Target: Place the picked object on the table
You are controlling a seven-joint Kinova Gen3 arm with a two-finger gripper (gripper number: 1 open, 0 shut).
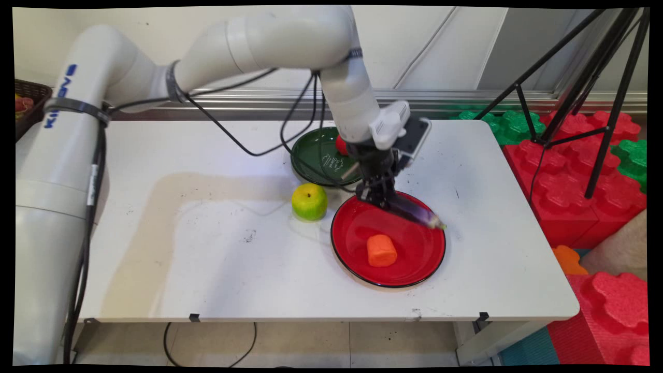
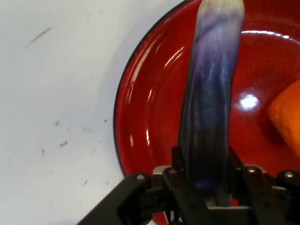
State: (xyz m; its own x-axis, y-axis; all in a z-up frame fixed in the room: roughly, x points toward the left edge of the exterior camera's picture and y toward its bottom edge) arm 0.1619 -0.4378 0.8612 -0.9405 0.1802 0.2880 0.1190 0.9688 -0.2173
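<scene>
The claw (image 1: 380, 199) is clamped on one end of a purple eggplant (image 1: 414, 212), which sticks out over the far part of the red plate (image 1: 409, 248); its tip reaches the plate's right rim. In the hand view the eggplant (image 2: 208, 108) runs straight up from between the black fingers (image 2: 180, 187) across the plate's glossy red surface (image 2: 150, 122). An orange carrot chunk (image 1: 382, 250) lies in the plate's middle. A green apple (image 1: 309, 201) sits on the white tabletop (image 1: 207, 248) just left of the plate. Behind, a dark green plate (image 1: 316, 158) holds what seems to be a small red thing (image 1: 341, 145), mostly hidden by the arm
</scene>
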